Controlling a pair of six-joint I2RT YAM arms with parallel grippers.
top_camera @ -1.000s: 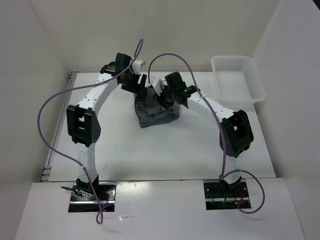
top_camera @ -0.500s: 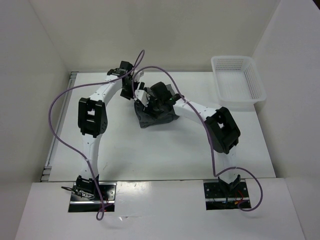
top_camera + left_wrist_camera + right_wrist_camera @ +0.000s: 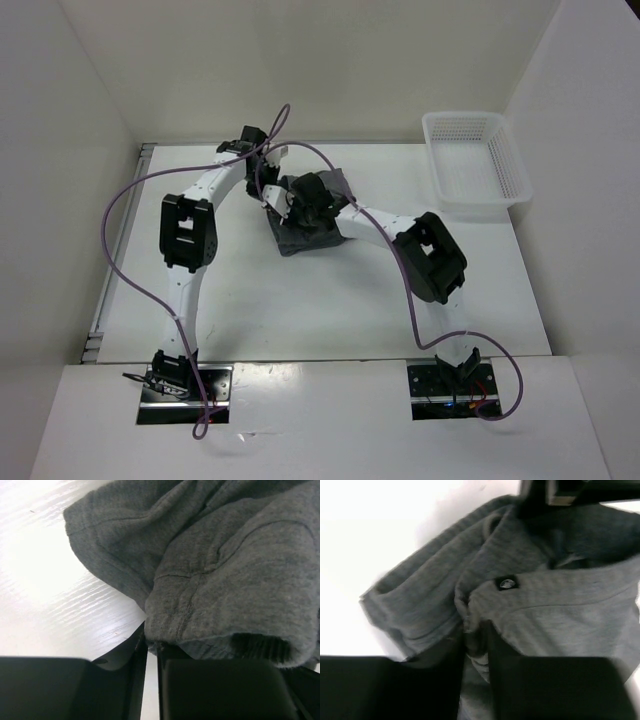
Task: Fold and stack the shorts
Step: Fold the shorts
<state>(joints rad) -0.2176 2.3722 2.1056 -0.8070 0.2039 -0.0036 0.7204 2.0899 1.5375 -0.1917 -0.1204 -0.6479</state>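
Observation:
The grey shorts lie crumpled in a heap on the white table, slightly behind its middle. My left gripper is at the heap's far left edge. In the left wrist view its fingers stand almost together, pinching a seamed hem of the shorts. My right gripper is on top of the heap. In the right wrist view it is shut on a bunched fold of the shorts, just below a small black label.
A white mesh basket stands at the back right corner of the table. White walls close in the table on the left, back and right. Purple cables loop over both arms.
Both arms have swung in and down onto the heap, the right one moving leftward. Both grippers have closed from open onto the fabric.

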